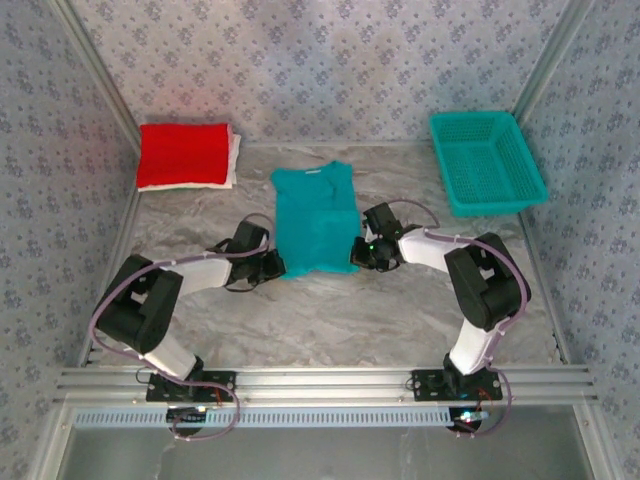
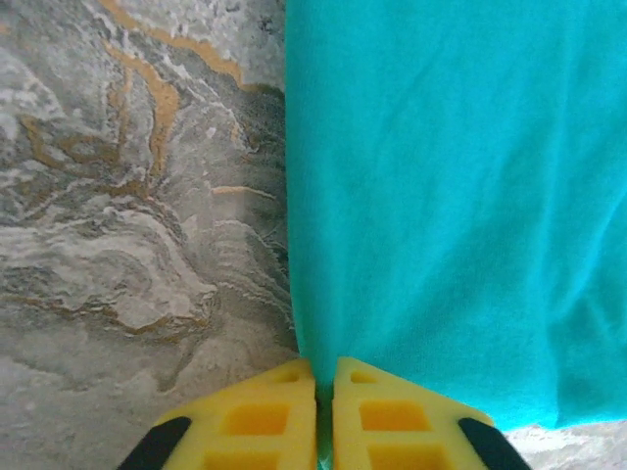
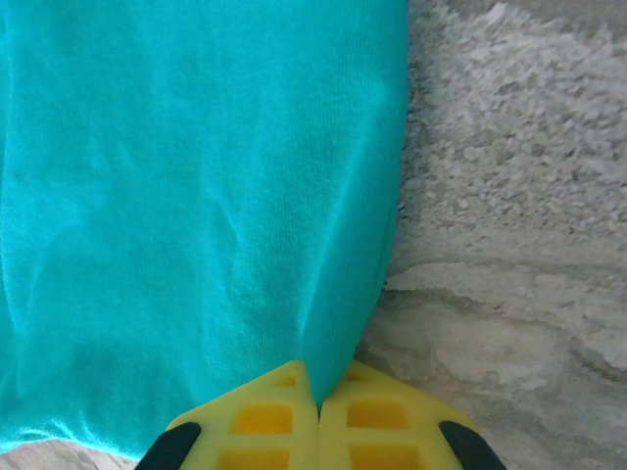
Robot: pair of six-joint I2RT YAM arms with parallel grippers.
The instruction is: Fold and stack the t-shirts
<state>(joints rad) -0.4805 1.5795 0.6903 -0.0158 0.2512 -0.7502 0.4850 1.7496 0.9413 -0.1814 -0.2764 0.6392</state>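
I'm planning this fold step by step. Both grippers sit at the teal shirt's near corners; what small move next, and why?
Probably lift both near corners together a little. The left gripper and right gripper are each shut on a near corner of the teal shirt, which lies flat.

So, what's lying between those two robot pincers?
A teal cloth t-shirt lying on the marbled table; the top view shows it spanning from the left pincer to the right pincer, each shut on an edge.
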